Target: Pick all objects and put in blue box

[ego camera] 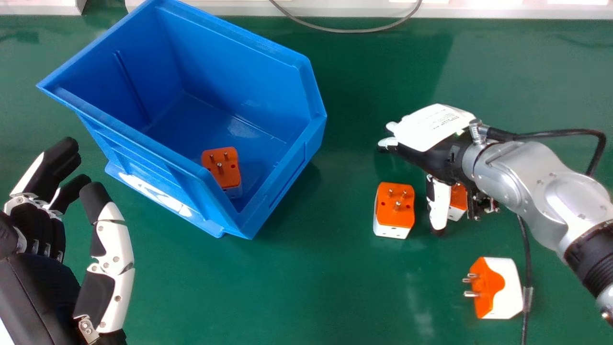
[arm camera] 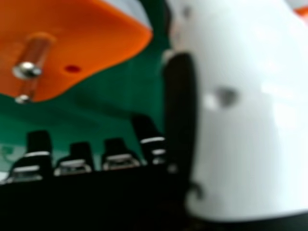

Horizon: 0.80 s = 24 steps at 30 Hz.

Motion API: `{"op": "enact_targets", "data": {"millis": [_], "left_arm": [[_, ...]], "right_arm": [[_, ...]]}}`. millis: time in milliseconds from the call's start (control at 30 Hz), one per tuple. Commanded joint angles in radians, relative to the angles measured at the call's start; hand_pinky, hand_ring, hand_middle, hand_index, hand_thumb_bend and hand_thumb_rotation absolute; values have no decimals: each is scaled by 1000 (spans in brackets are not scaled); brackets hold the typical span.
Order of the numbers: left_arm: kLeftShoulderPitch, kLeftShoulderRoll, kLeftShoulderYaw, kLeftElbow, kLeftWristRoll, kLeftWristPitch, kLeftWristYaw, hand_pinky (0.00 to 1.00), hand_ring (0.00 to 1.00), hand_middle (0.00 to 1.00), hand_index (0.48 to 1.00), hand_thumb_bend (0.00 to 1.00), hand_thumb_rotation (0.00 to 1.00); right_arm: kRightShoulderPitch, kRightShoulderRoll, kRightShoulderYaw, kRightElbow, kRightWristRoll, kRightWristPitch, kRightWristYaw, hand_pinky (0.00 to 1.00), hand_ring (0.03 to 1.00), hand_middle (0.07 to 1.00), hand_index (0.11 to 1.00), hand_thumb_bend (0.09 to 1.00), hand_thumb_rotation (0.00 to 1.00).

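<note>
In the head view, the blue box holds one orange-and-white plug adapter near its front corner. My right hand is over the table right of the box, fingers straight, thumb pointing down. One adapter stands pins up left of the thumb; another is partly hidden under the wrist. A further adapter lies on its side nearer the front. The right hand view has the right hand with an adapter close by, not gripped. My left hand is nearly closed left of the box.
A black cable runs down the green table beside the side-lying adapter. A grey cable loops at the far edge, by a white ledge.
</note>
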Motion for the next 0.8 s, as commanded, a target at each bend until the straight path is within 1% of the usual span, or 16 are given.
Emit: {"op": "enact_targets", "data": {"millis": [0, 133, 200, 267, 333, 433, 567, 600, 667, 733, 767], "left_arm": [[3, -75, -7, -19, 6, -9, 0, 687, 738, 725, 742, 248, 0], [1, -74, -9, -21, 1, -5, -4, 687, 737, 726, 744, 243, 0], [0, -76, -13, -22, -4, -6, -5, 686, 736, 723, 741, 242, 0], [-1, -79, -12, -23, 2, -4, -2, 686, 734, 720, 736, 245, 0], [-1, -79, -9, -24, 8, -2, -1, 688, 736, 719, 735, 248, 0], [-1, -79, -10, -25, 8, 2, -1, 687, 736, 719, 736, 253, 0], [1, -72, -9, -29, 10, 7, -6, 682, 738, 724, 743, 242, 0], [-1, -72, -9, -28, 9, 5, -6, 681, 737, 724, 743, 241, 0], [-3, -72, -5, -27, 11, 5, -6, 684, 738, 722, 740, 242, 0], [-4, -76, -4, -28, 16, 7, -2, 683, 736, 719, 737, 245, 0], [-3, -75, -3, -28, 18, 7, -1, 680, 734, 718, 735, 247, 0]], "right_arm": [[7, -27, -4, -31, 16, 12, 50, 890, 1000, 1000, 899, 1000, 167], [33, -36, -1, -76, 22, 28, 84, 889, 1000, 1000, 917, 1000, 179], [43, -39, 1, -91, 21, 46, 108, 900, 1000, 1000, 933, 1000, 187], [54, -43, -3, -109, 24, 68, 130, 905, 1000, 1000, 945, 1000, 182], [66, -50, -7, -127, 25, 89, 145, 915, 1000, 1000, 955, 1000, 179], [84, -60, -10, -135, 25, 108, 137, 913, 1000, 1000, 960, 1000, 194], [107, -77, -24, -151, 38, 121, 132, 895, 1000, 1000, 968, 1000, 196], [113, -81, -30, -156, 44, 123, 129, 892, 1000, 1000, 968, 1000, 195], [124, -89, -42, -162, 54, 123, 122, 897, 1000, 1000, 968, 1000, 183], [130, -94, -47, -160, 59, 124, 117, 907, 1000, 1000, 968, 1000, 177], [132, -96, -49, -159, 63, 124, 115, 919, 1000, 1000, 968, 1000, 173]]}}
